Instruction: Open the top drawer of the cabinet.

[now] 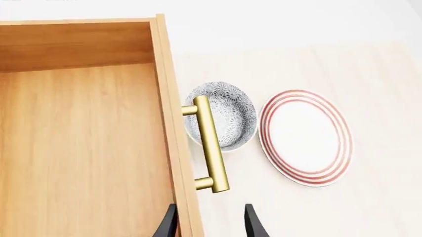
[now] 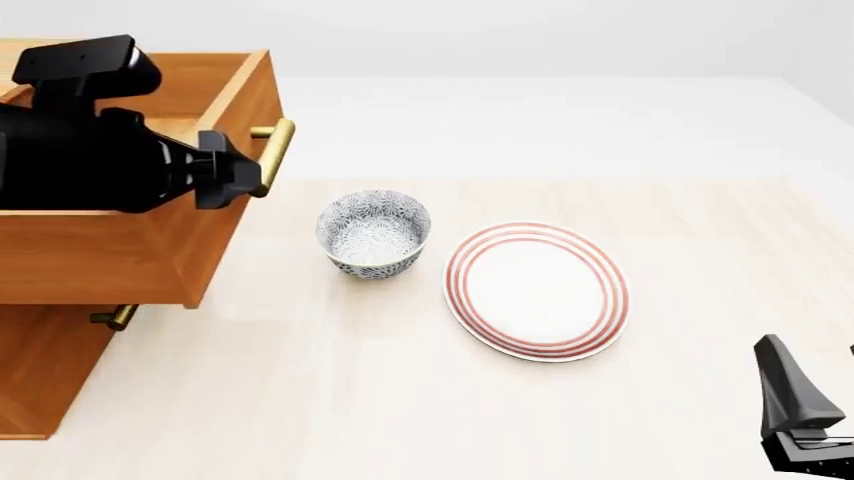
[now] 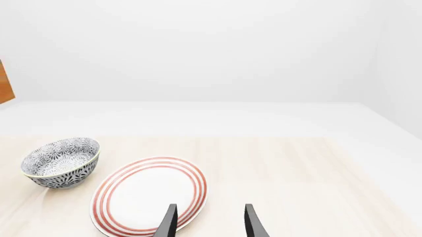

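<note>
The cabinet [image 2: 47, 370] stands at the table's left edge. Its top drawer [image 2: 147, 255] is pulled out toward the bowl, and the left wrist view looks down into its bare wooden inside [image 1: 86, 148]. The brass bar handle [image 1: 211, 145] [image 2: 276, 155] sits on the drawer's front. My left gripper [image 1: 211, 224] [image 2: 244, 176] hovers over that front, open. The handle lies just past its fingertips [image 1: 170, 223], with nothing held between them. My right gripper [image 3: 211, 222] [image 2: 817, 378] is open and empty at the near right, well to the right of the plate.
A patterned grey bowl [image 2: 374, 232] [image 1: 228, 116] [image 3: 61, 162] stands just right of the drawer front. A white plate with red rings [image 2: 537, 290] [image 1: 305, 137] [image 3: 148, 195] lies beside it. A lower drawer's brass handle [image 2: 114, 318] shows beneath the top drawer.
</note>
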Robot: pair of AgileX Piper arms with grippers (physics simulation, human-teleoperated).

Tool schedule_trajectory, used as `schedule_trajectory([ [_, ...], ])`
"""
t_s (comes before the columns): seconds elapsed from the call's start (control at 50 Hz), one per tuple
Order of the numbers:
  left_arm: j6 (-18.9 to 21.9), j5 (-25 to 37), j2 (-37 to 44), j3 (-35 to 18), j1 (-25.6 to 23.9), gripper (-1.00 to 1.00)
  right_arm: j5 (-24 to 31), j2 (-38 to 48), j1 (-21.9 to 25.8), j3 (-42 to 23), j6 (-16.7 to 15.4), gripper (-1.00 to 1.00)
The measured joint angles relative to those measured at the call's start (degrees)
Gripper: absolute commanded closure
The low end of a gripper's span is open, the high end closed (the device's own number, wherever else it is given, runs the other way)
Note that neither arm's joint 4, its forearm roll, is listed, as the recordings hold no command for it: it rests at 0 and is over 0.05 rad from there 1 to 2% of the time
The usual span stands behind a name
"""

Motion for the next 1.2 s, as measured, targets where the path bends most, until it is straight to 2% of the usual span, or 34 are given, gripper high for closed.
schedule_trajectory([
  [0.38, -0.6, 1.0, 0.4, -0.6, -0.7, -1.0, 0.0, 0.0, 0.0, 0.0, 0.0, -1.0],
  [1.2, 6.6, 9.0, -0.6, -9.6, 1.5, -1.0, 0.0, 0.0, 0.0, 0.0, 0.0, -1.0],
])
